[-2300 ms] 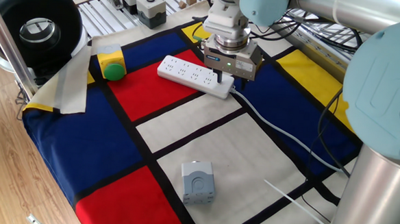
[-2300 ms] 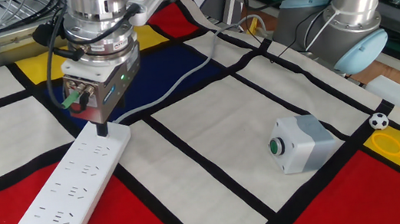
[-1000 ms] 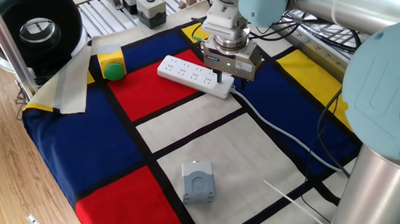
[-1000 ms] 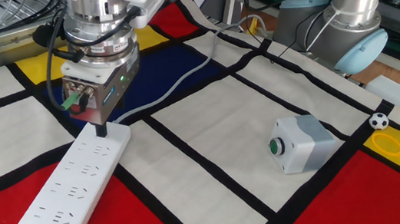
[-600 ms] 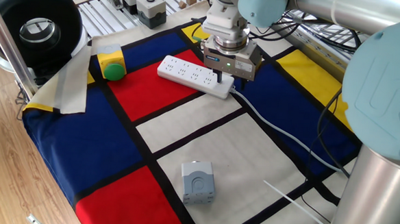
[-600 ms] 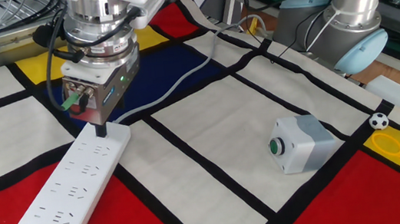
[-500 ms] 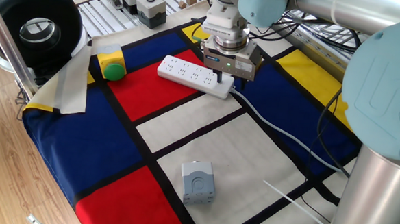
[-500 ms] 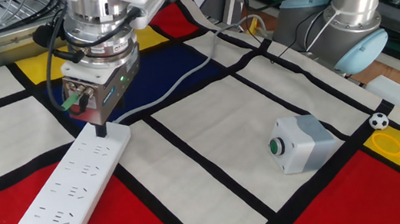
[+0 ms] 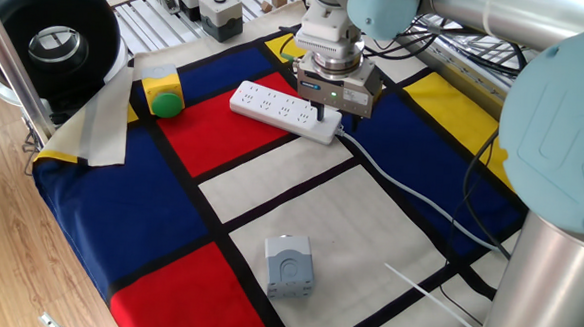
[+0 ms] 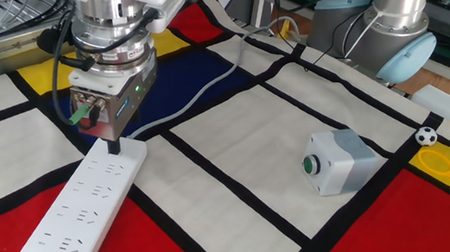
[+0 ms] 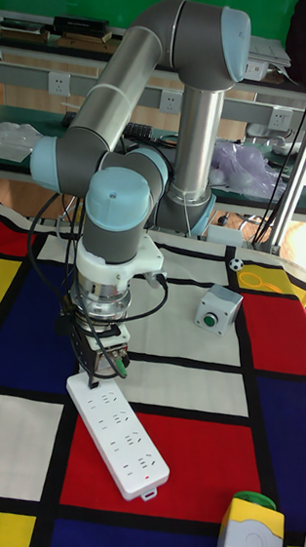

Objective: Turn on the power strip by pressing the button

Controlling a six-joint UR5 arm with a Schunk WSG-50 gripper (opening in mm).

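One arm, one tool [image 10: 113, 144] — dark fingertip planted on the cable end of the power strip [image 10: 85, 211], right where the button [image 10: 115, 151] sits; the button itself is hidden under the tip. The fingers are apart: they read as two dark tips in one fixed view. A small red light shows at the strip's far end in the other fixed view and the tall view.

The strip lies diagonally on a red panel, its thin white cable [image 9: 411, 190] trailing off across white and blue panels.

Surface: the worktop [image 9: 169, 217] is covered by a cloth of red, blue, yellow and white blocks with black bands. Also on it — a grey box with a small green button [image 10: 340, 160], well apart from the strip, and a green dome button in yellow housing [image 9: 163, 94] near the strip's free end.

Room: wood floor, black round unit [image 9: 48, 41] at the worktop's edge, aluminium rack with red-button boxes [image 9: 218, 9] behind, green wall in the tall view.
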